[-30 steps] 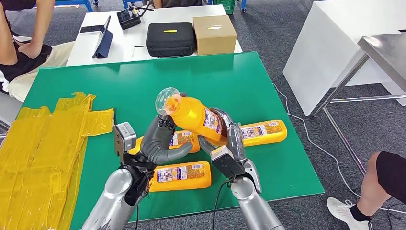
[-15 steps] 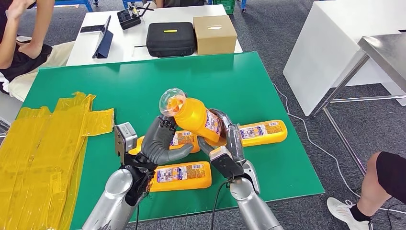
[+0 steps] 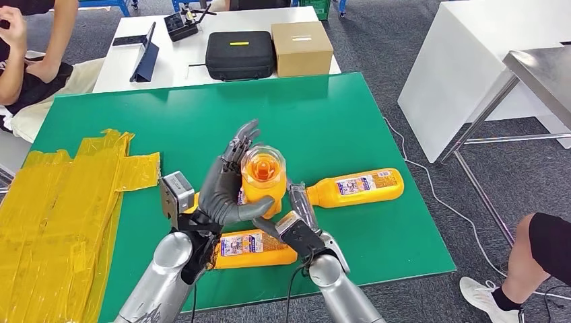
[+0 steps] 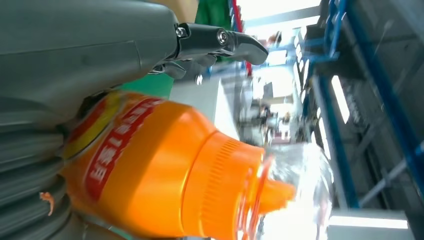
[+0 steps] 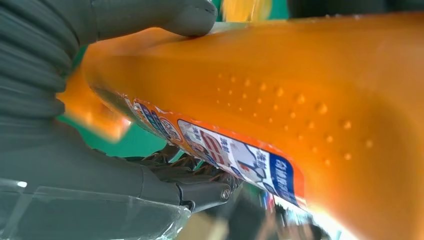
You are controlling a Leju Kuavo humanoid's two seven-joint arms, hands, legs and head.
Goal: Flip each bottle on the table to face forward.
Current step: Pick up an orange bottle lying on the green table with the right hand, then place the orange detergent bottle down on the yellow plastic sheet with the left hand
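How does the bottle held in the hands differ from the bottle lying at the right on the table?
The held bottle is raised with its clear cap toward the camera; the right bottle lies flat on the green table, label up. The left hand and right hand grip the first; nothing touches the second. Both are orange.

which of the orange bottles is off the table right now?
The held bottle, cap up toward the camera, gripped between the left hand and right hand. The bottle to its right and the near one lie flat on the green table.

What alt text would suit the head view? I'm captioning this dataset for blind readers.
Both robot hands, left hand and right hand, hold an orange bottle upright over a green table, cap toward the camera. Three more bottles lie flat: near bottle, right bottle, and one behind the hands.
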